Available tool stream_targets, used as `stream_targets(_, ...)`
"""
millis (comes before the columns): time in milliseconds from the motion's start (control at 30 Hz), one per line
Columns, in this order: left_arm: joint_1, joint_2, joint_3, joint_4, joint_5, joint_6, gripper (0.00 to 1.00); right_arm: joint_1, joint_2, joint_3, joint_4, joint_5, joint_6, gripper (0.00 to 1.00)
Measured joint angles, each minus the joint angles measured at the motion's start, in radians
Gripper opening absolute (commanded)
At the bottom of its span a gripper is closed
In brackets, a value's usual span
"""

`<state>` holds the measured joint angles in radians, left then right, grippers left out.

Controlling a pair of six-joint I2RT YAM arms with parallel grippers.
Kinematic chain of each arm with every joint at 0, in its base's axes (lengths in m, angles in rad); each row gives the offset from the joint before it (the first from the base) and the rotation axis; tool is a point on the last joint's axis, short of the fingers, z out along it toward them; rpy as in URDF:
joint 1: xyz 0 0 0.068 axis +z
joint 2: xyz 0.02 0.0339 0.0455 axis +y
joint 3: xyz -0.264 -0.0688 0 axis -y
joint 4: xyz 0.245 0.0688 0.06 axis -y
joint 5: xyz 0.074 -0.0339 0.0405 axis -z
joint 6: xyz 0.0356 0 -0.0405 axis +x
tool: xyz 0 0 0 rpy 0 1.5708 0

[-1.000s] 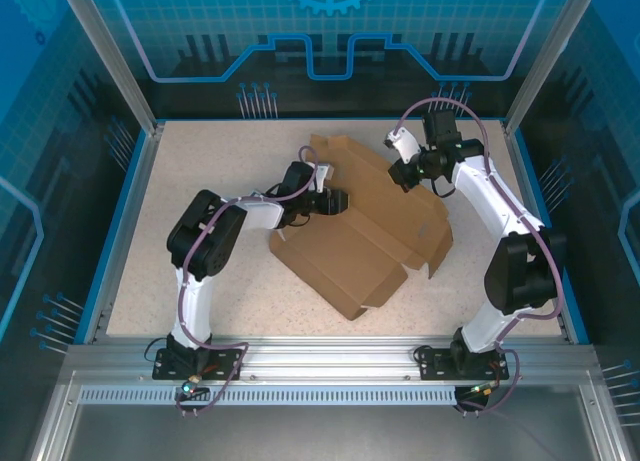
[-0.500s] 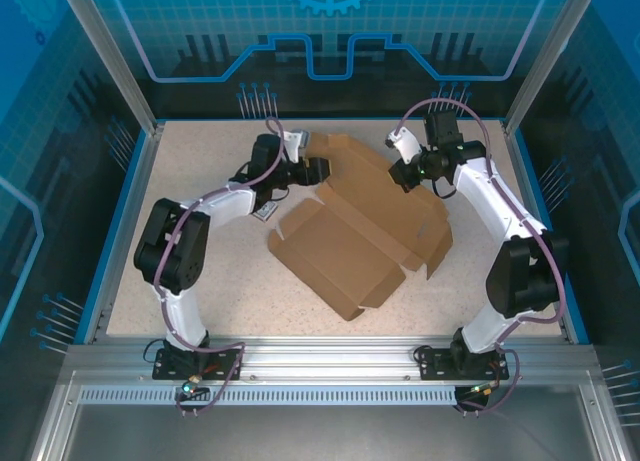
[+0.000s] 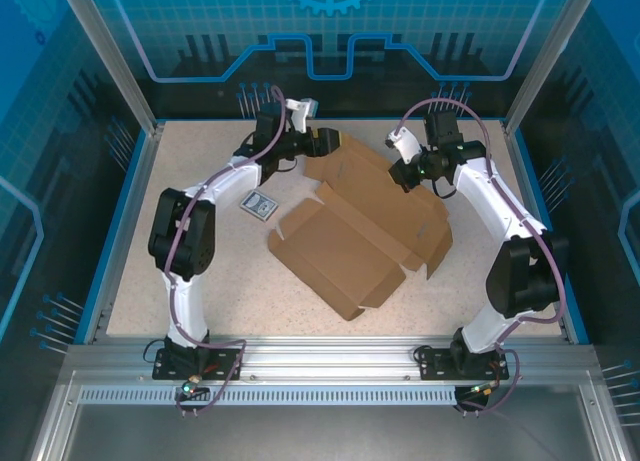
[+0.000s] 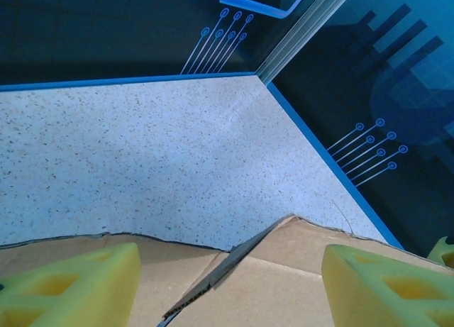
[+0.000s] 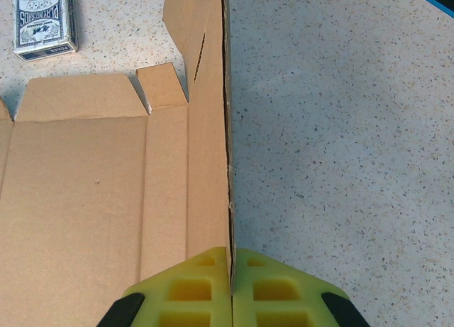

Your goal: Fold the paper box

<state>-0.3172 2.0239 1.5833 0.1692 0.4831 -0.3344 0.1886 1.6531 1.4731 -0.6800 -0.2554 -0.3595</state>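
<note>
My right pincer (image 5: 231, 259) pinches a wall of the box (image 3: 350, 231). My left pincer (image 4: 230, 284) hangs spread over the far flap (image 4: 298, 245). Next, I reckon, it must grip that flap and fold it inward.

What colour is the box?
The box is plain brown; the right wrist view shows it best.

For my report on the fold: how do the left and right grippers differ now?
The left gripper is open; the right gripper is shut on an edge of the box. The left gripper hovers over the box's far end; the right gripper is at its right side. Both have yellow pads.
</note>
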Motion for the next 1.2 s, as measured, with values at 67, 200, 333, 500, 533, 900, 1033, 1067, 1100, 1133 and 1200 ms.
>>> stream_targets(67,0.000,0.013,0.013,-0.009,0.013,0.000,0.67,0.000,0.000,0.000,0.000,0.000,0.000,0.00)
stream_targets(200,-0.002,0.020,0.015,-0.019,0.050,0.000,0.61,0.000,0.000,0.000,0.000,0.000,0.000,0.00)
stream_targets(333,-0.009,0.019,0.011,-0.010,0.091,0.000,0.60,0.000,0.000,0.000,0.000,0.001,0.000,0.00)
stream_targets(500,-0.039,0.002,-0.039,0.003,0.125,0.000,0.60,0.000,0.000,0.000,0.000,0.000,0.001,0.00)
stream_targets(533,-0.047,0.002,-0.045,0.003,0.129,0.000,0.60,0.000,0.000,0.000,0.000,0.000,0.001,0.00)
stream_targets(900,-0.071,-0.024,-0.080,-0.008,0.134,0.030,0.64,0.005,0.000,0.000,0.003,0.036,-0.004,0.00)
stream_targets(1033,-0.055,-0.086,-0.133,-0.014,0.109,0.049,0.65,0.024,0.000,0.000,0.008,0.079,-0.027,0.00)
stream_targets(1067,-0.050,-0.107,-0.150,-0.018,0.096,0.053,0.66,0.032,0.000,0.001,0.009,0.093,-0.035,0.00)
stream_targets(1100,-0.045,-0.128,-0.165,-0.024,0.077,0.055,0.66,0.040,-0.001,0.001,0.010,0.107,-0.045,0.00)
stream_targets(1133,-0.041,-0.149,-0.180,-0.033,0.054,0.057,0.67,0.047,-0.002,0.001,0.011,0.119,-0.054,0.00)
stream_targets(1200,-0.033,-0.198,-0.217,-0.052,-0.005,0.070,0.68,0.063,-0.006,0.001,0.015,0.151,-0.073,0.00)
